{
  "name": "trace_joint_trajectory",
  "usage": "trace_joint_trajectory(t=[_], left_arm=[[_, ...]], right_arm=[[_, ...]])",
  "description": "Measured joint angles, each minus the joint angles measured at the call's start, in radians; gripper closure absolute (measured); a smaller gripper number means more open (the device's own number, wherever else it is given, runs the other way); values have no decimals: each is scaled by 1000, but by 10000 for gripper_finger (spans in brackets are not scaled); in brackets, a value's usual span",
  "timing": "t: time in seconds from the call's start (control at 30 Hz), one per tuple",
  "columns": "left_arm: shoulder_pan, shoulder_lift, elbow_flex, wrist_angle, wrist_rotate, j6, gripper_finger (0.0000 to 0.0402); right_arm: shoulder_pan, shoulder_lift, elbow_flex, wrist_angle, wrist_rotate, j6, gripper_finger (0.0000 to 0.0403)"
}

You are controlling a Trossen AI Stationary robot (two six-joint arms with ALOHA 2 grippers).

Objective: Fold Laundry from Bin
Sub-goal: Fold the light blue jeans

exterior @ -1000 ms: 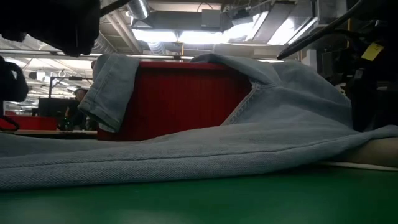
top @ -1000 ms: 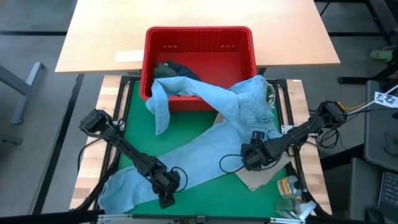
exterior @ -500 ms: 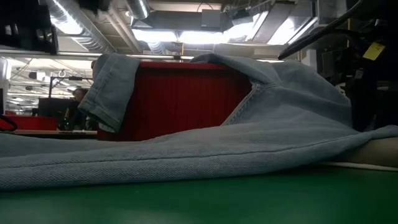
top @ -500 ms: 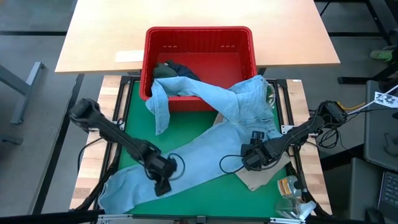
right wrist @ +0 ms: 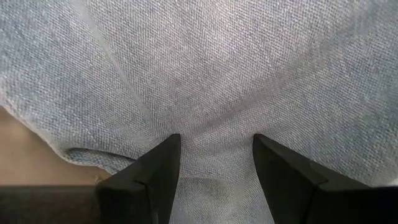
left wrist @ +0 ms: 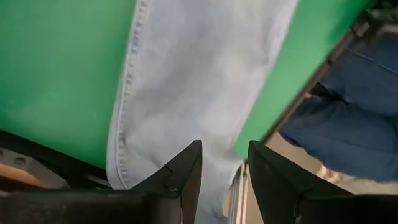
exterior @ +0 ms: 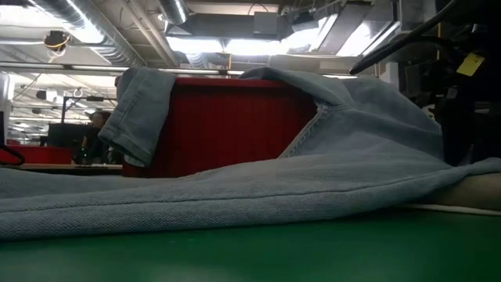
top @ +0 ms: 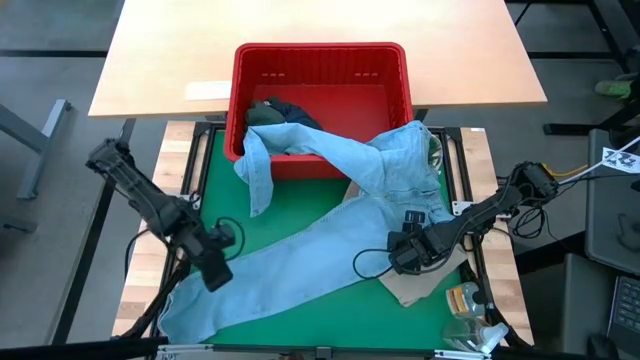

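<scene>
A light blue denim garment (top: 330,240), shaped like trousers, lies across the green mat (top: 300,200). One leg end (top: 255,165) and the waist part (top: 400,150) hang over the front rim of the red bin (top: 320,60). The other leg end (top: 195,305) lies at the near left corner. Dark olive and navy garments (top: 278,112) lie in the bin. A beige garment (top: 415,285) lies under the denim. My left gripper (top: 215,270) is open above the near leg (left wrist: 205,81), clear of it. My right gripper (top: 400,252) is open, close over the denim (right wrist: 205,81). My right gripper stands with open fingers (right wrist: 152,171) pointing down at the denim's upper leg (right wrist: 208,155), which lies flat on the beige garment. I cannot tell whether the fingertips touch the cloth.
A light wooden table (top: 320,25) with a paper slip (top: 207,90) stands behind the bin. Clear plastic items (top: 468,305) lie at the near right corner. Metal rails (top: 190,170) frame the mat. Bare mat shows between the bin and the near leg.
My left gripper has gone up and toward the table's left edge, from the near middle of the leg to over its left part, still open. Its arm has left the low view. The denim garment and my right gripper have stayed where they were.
</scene>
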Motion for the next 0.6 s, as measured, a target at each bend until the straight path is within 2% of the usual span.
trace_joint_trajectory(t=[0.1,0.3,0.43,0.6], left_arm=[[-55,-1,0,34,-16,-43,276],[-125,7,0,99,-127,-131,276],[-142,7,0,99,-95,-134,276],[-161,20,-1,20,42,-247,276]], right_arm=[[0,0,0,1,0,0,200],[0,0,0,1,0,0,201],[0,0,0,2,0,0,200],[0,0,0,3,0,0,200]])
